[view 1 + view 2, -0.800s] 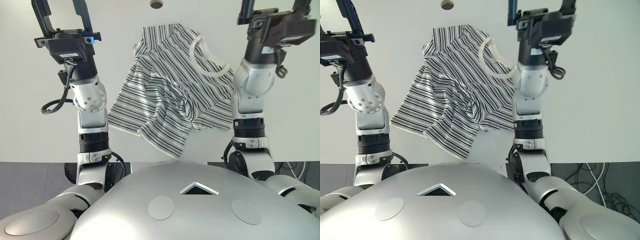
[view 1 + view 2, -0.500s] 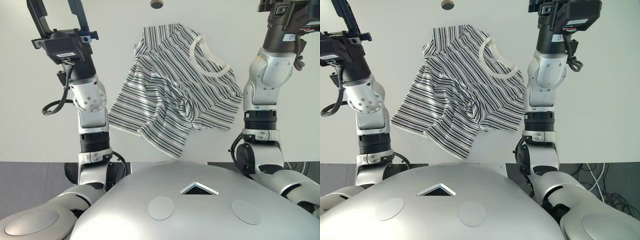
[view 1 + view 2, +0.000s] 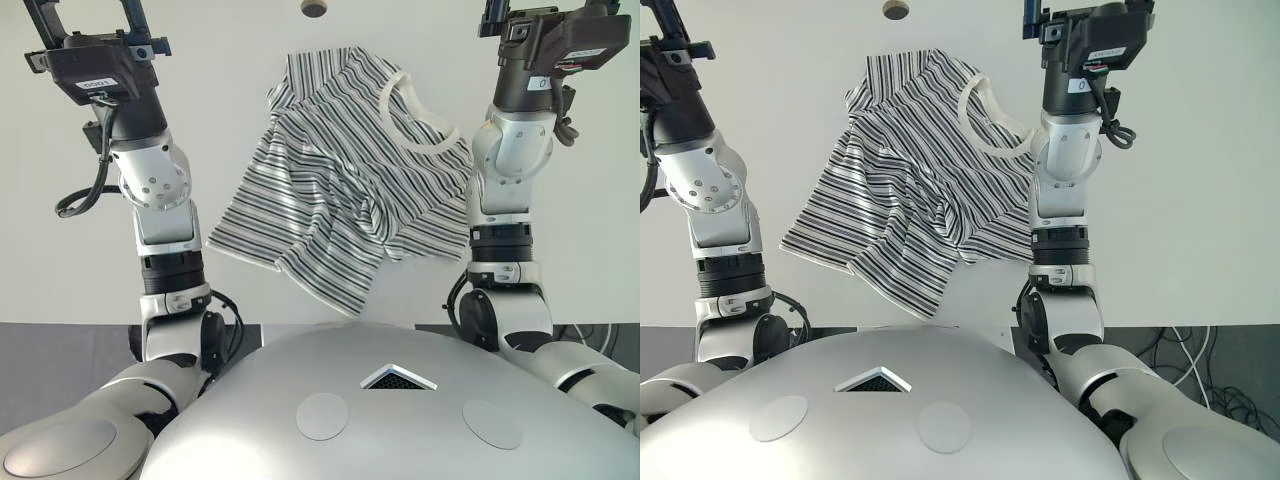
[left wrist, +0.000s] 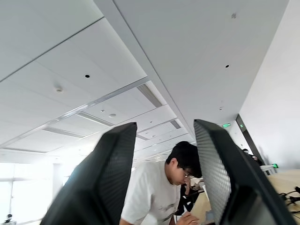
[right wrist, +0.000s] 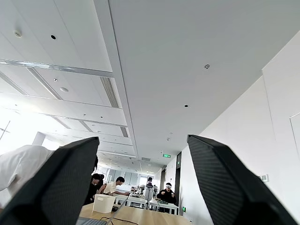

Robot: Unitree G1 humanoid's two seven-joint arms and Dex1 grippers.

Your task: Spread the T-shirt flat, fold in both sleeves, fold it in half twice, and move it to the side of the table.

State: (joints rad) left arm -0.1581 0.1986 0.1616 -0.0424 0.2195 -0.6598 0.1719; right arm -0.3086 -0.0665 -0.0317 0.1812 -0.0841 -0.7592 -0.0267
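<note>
Lying crumpled on the white surface (image 3: 590,250), one striped T-shirt (image 3: 340,200) sits between two upright arms. Its hem is toward the near edge and its white collar is farther off. The left arm (image 3: 150,190) stands apart from the shirt, while the right arm (image 3: 505,170) rises at its collar-side edge. The head views show the shirt. The wrist views, aimed at a ceiling (image 5: 187,56), show the left jaws partly open and right jaws spread wide, holding nothing. One small round disc (image 3: 314,8) sits at the far edge.
</note>
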